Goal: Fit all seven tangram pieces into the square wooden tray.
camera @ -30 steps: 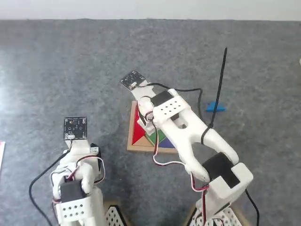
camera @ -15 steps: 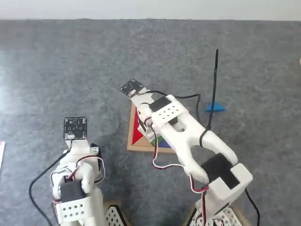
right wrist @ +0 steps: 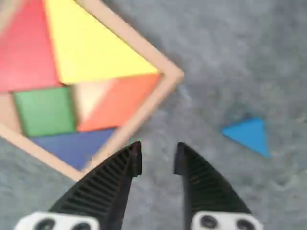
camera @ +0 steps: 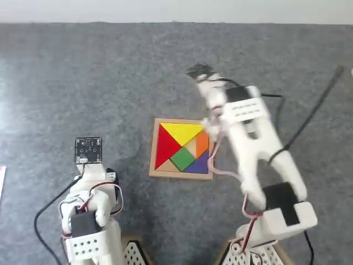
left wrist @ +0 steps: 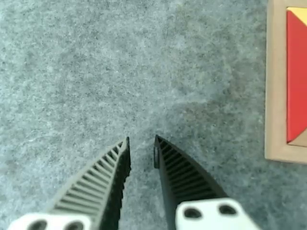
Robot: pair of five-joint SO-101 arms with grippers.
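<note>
Tray status: the square wooden tray [camera: 180,174] lies flat on the grey carpeted tabletop [camera: 83,72], ahead of and between the two arms.

High view gives you the layout inside it:
- large yellow triangle [camera: 181,132] along the far edge
- large red triangle [camera: 164,148] along the left edge
- green square [camera: 182,160] near the middle
- orange parallelogram [camera: 202,143] at the right edge
- purple-blue triangle [camera: 199,164] along the near edge
- empty slot of bare wood between green and orange, its shape too blurred to call
- a patch of bare wood in the near-left corner, below the red triangle

Right wrist view adds a small blue triangle [right wrist: 247,134]. It lies flat on the carpet outside the tray, near one corner. In the high view the right arm [camera: 248,127] stands over that spot.

Right gripper [right wrist: 157,146] hangs above the carpet just off the tray's rim, between tray and blue triangle. Its jaws are a narrow gap apart with nothing between them.

Left gripper [left wrist: 141,140] sits low over bare carpet, also at a narrow gap and empty. Its view catches the tray's rim and the red triangle at one side. The left arm [camera: 91,204] is folded back, well apart from the blue triangle.
</note>
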